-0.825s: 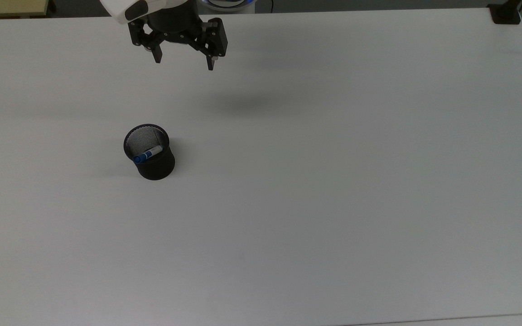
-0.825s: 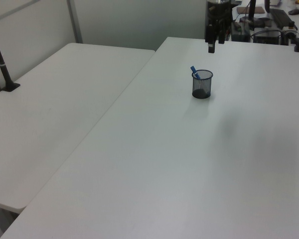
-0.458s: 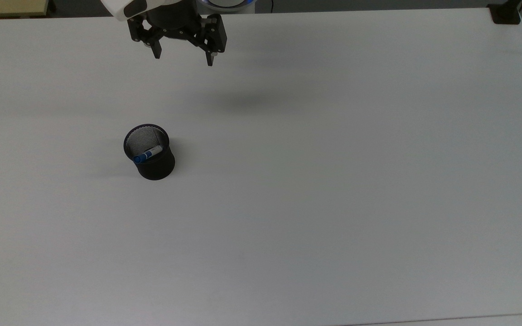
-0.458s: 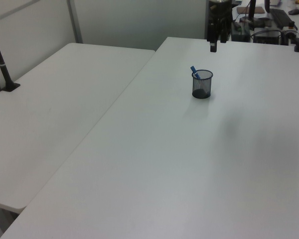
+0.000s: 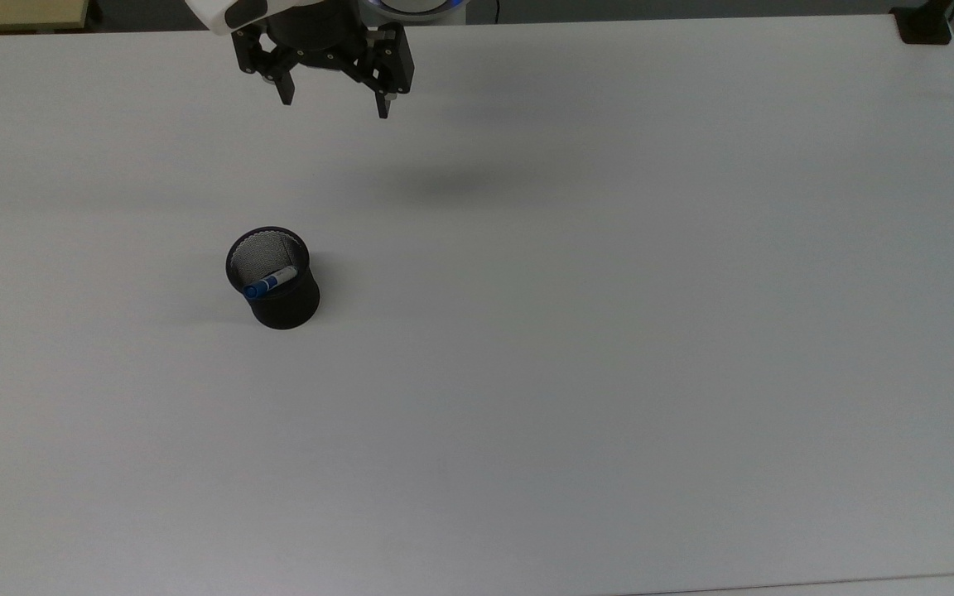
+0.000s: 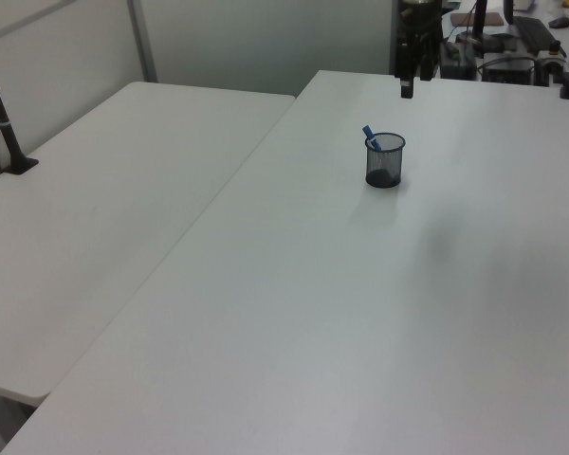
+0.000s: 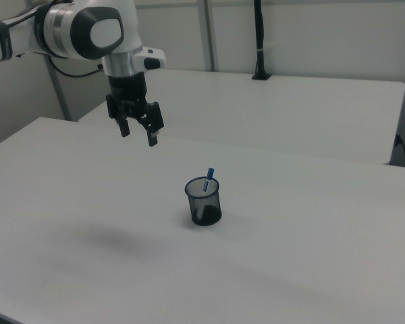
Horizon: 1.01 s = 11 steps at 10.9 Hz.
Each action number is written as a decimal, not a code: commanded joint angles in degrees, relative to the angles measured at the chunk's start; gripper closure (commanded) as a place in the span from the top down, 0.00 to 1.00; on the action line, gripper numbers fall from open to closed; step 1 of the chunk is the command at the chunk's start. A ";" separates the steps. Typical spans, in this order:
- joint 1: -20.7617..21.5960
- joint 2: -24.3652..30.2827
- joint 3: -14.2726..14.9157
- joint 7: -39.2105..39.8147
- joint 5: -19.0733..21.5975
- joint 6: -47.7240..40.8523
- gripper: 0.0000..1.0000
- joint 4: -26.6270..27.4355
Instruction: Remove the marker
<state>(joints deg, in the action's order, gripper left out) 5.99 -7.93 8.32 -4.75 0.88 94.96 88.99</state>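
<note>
White and bare but for one item, the tabletop (image 5: 609,331) stretches across the top view, with a second white table (image 6: 104,209) butted against it on the left view's left. A black mesh cup (image 5: 274,281) stands upright on the tabletop, in the top view's left half. Inside it leans the marker (image 5: 270,281), its white barrel resting against the cup's rim and its blue cap uppermost, pointing toward the top view's lower left. In the right view the marker (image 7: 208,181) sticks up past the rim of the cup (image 7: 204,202), tilted slightly to the right view's right; in the left view its blue tip (image 6: 369,136) pokes out on the left view's left side of the cup (image 6: 385,159).

At the top view's upper edge the hand (image 5: 334,98) hangs in the air, well apart from the cup and nearer the far edge of the tabletop. Its two black fingers point down and stand wide apart, with nothing between them. The right view shows the hand (image 7: 138,133) under a white and grey arm (image 7: 88,30), above the tabletop and to the right view's upper left of the cup. A soft shadow (image 5: 444,186) lies on the tabletop below and to the top view's right of the hand. A black post (image 7: 259,40) stands on the second table in the right view.
</note>
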 commanded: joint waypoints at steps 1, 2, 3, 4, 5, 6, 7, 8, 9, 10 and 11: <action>0.08 0.37 0.29 -0.08 -0.26 -1.36 1.00 -0.30; -0.01 0.37 0.38 0.00 -0.35 -1.36 1.00 -0.30; -0.18 0.28 1.16 0.70 -0.44 -1.27 1.00 -0.30; -0.18 0.11 2.65 3.23 -0.53 -1.10 1.00 -0.30; -0.18 -0.59 4.06 5.78 -0.70 -0.48 1.00 -0.30; -0.01 -0.95 6.07 7.98 -0.44 2.48 1.00 -0.30; -0.10 -1.47 7.48 10.18 -0.18 6.08 1.00 -0.22; -0.10 -2.78 8.89 11.33 -0.18 8.11 1.00 -0.22; -0.27 -4.71 9.69 11.52 -0.09 10.40 1.00 -0.22; -0.36 -6.73 10.22 11.52 0.43 13.90 0.99 -0.22; -0.53 -8.58 10.40 11.52 1.05 16.98 0.95 -0.22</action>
<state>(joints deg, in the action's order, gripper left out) 5.27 -12.18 17.71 5.52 0.91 105.72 89.15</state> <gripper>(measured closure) 0.004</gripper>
